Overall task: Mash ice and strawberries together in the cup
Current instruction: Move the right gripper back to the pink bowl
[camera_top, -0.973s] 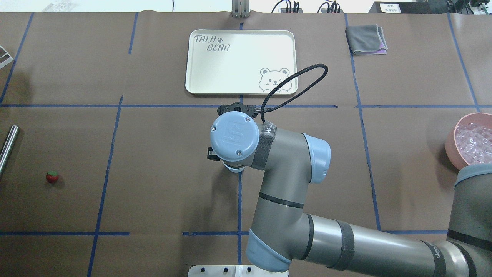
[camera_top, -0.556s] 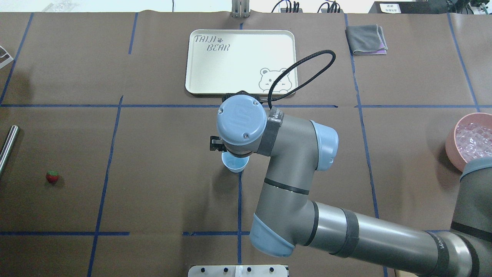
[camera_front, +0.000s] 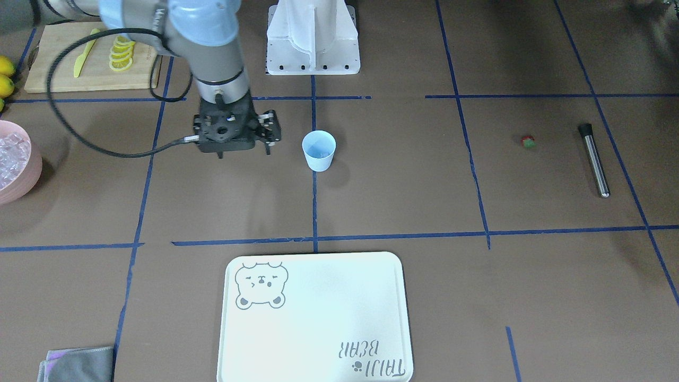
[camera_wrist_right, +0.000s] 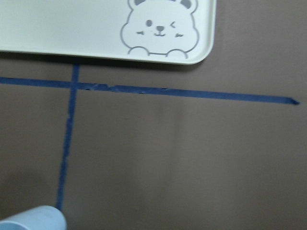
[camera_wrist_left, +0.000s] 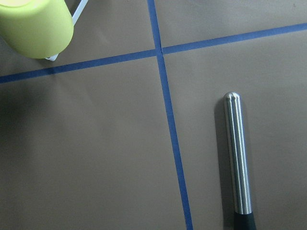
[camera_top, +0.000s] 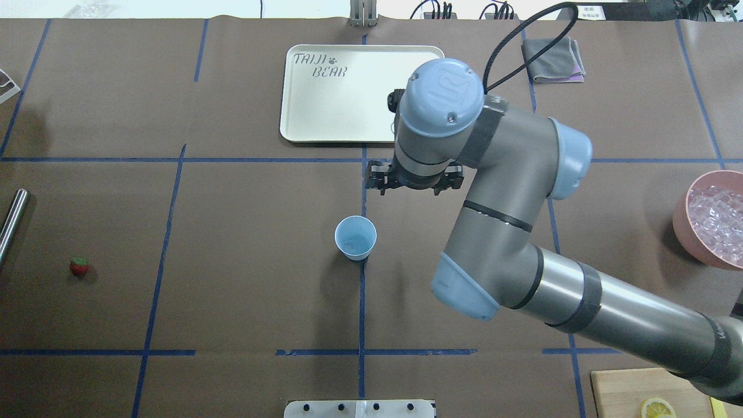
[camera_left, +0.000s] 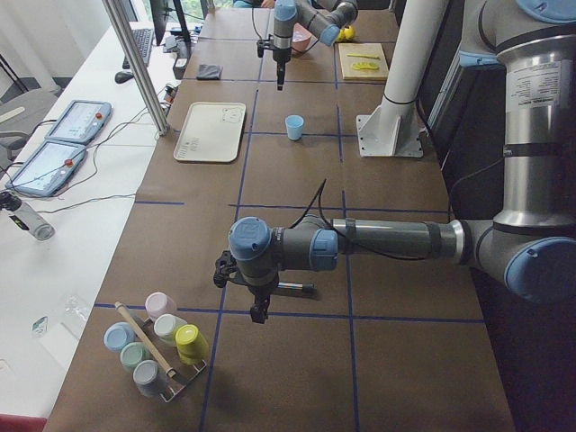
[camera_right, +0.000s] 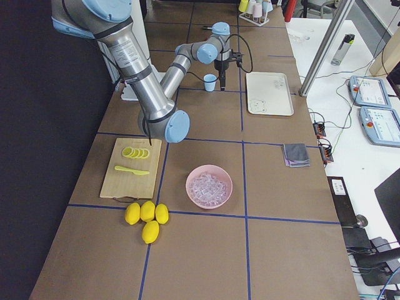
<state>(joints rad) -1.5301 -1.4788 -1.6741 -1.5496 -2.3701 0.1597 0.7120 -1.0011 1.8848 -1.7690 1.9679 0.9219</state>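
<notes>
Off the near corner of the tray (camera_top: 348,104) we see the right gripper (camera_front: 243,150) hanging empty with its jaws spread, near the cup (camera_top: 355,237). The left gripper (camera_left: 258,315) hangs open and empty too. The cup sits upright at mid-table on a blue tape line (camera_top: 361,302), the strawberry (camera_top: 79,266) well apart toward the robot's left.

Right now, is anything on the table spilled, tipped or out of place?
Nothing stands out. The cup stands upright, the strawberry lies alone on the table, the ice is inside the pink bowl, and no spill shows.
</notes>
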